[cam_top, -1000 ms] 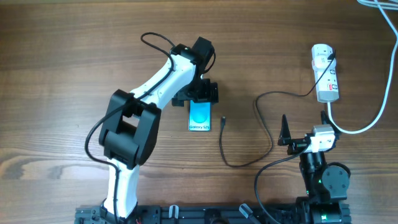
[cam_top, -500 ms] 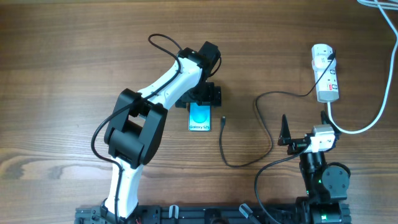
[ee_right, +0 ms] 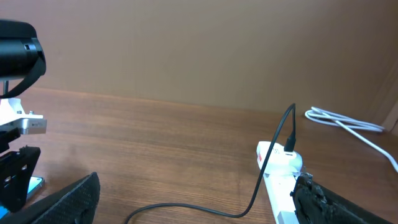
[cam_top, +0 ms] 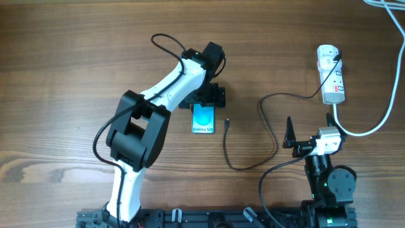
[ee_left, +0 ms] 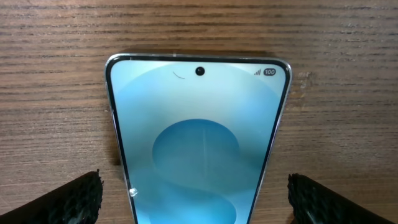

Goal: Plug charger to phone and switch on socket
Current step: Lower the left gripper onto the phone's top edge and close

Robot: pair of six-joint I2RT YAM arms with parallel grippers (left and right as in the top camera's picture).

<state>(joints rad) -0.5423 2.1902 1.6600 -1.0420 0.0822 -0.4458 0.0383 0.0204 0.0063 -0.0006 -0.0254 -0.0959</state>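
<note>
The phone lies flat at mid-table, cyan screen up, and fills the left wrist view. My left gripper is open over its far end, a finger either side, touching nothing. The charger's small tip lies free on the wood just right of the phone. Its thin black cable loops round to a plug in the socket at the far right. My right gripper is open and empty near the front right. The right wrist view shows the socket and cable.
A thick white cable runs from the socket round the right edge to the far corner, also in the right wrist view. The left arm spans the table's left middle. The black cable lies on the wood between phone and socket.
The left arm shifted slightly right over the phone's far end a second ago, then held still. The right arm, cable and phone have not moved.
</note>
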